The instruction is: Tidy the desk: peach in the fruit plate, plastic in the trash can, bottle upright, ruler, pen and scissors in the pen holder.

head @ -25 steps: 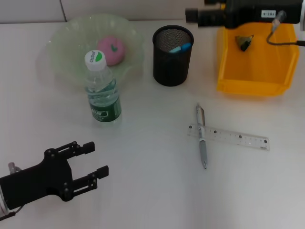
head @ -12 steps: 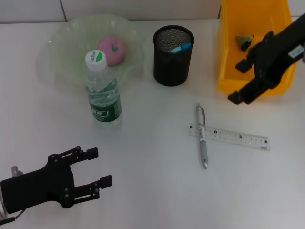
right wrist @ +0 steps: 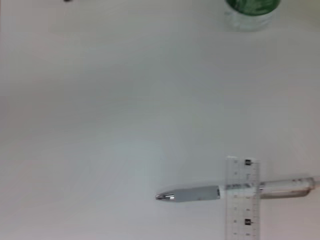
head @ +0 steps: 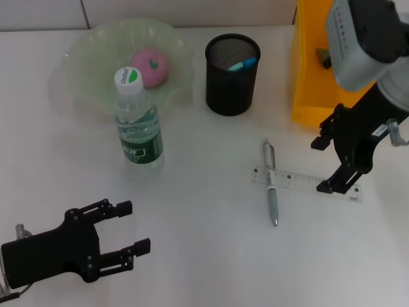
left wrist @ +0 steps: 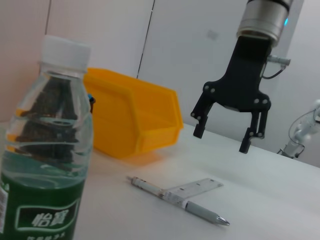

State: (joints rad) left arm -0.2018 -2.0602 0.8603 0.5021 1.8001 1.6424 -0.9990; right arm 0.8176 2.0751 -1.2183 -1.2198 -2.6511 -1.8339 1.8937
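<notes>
Right gripper (head: 332, 165) hovers spread over the clear ruler's (head: 307, 183) far end, pen (head: 271, 184) lying under its near end; ruler likely thin, light, slick, flat on desk (head: 204, 256), so pinch its long edges; left gripper (head: 124, 227) idle, open.

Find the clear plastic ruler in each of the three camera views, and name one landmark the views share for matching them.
Head view: the clear plastic ruler lies on the white desk, right of centre, on top of the silver pen.
Left wrist view: the ruler lies below the right end effector.
Right wrist view: the ruler is at the lower edge.
Shared landmark: the pen crossing under the ruler.
</notes>
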